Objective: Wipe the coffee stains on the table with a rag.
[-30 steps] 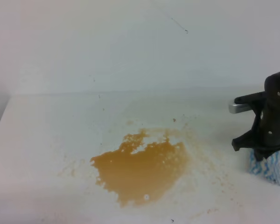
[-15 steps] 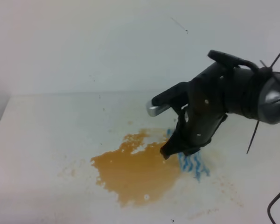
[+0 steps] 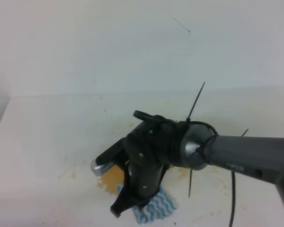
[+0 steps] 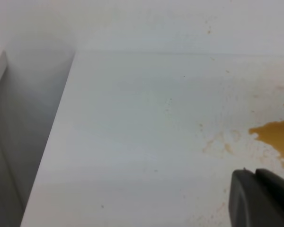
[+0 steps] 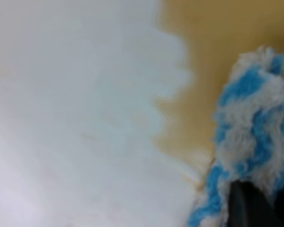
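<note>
Right arm reaching in from the right across the middle of the table [image 3: 42, 132], hiding most of the coffee stains [image 3: 111, 176] in the high view; only an orange-brown patch peeking out just left of the wrist, plus faint tan specks scattered further left. One rag [image 3: 154, 208], blue and white zigzag, lying on the tabletop at the near edge of the puddle, partly under the right gripper [image 3: 132, 204]. Jaws drawn almost together, pinching the rag from above and pressing it onto the wet patch. In the right wrist view, fluffy rag [image 5: 251, 142] at the right, dark finger tip below it, orange-brown liquid [image 5: 199, 71] beside it with a ragged edge meeting clean white surface on the left. In the left wrist view, puddle edge [image 4: 274, 135] at the right margin, small specks beside it, and one dark block at the bottom right corner, seemingly part of the left gripper [image 4: 260, 198]; opening cannot be told. One thin black cable and black zip-tie tails sticking out near the right wrist. Plain pale wall behind, with one small dark mark.
</note>
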Robot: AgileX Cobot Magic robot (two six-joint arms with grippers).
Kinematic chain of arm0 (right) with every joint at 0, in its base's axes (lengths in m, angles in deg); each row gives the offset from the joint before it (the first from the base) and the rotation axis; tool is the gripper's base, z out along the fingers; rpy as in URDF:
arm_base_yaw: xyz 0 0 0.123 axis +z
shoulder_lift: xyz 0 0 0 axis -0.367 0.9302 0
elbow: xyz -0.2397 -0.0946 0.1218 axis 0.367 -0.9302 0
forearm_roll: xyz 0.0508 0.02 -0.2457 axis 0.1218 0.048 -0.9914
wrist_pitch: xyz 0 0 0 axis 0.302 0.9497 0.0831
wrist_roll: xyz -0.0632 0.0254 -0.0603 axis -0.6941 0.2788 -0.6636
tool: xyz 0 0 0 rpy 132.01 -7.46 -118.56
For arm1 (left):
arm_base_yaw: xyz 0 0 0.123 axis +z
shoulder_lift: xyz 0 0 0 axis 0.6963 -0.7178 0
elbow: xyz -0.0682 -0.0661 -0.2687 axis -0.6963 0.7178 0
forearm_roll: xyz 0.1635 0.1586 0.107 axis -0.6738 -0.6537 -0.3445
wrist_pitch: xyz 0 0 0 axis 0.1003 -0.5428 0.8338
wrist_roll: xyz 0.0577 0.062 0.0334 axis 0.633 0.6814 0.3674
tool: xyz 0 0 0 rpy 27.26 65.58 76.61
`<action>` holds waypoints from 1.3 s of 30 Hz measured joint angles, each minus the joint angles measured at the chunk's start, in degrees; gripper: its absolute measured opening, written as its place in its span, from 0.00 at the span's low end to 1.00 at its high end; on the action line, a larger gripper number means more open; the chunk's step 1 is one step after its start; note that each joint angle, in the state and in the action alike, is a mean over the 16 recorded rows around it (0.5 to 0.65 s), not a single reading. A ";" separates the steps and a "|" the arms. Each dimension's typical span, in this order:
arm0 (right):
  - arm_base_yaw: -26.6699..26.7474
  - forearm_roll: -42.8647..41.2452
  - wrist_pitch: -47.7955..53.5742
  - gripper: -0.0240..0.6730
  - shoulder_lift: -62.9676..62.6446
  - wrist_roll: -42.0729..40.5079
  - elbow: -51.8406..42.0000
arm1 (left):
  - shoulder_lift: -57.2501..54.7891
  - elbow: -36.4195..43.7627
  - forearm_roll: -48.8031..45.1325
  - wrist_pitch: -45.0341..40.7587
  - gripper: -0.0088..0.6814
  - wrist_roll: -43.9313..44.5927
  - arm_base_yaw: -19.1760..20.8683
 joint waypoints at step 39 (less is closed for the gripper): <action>-15.37 -3.22 17.06 0.08 19.35 2.15 35.76 | 0.00 0.13 -0.01 0.06 0.01 0.00 0.00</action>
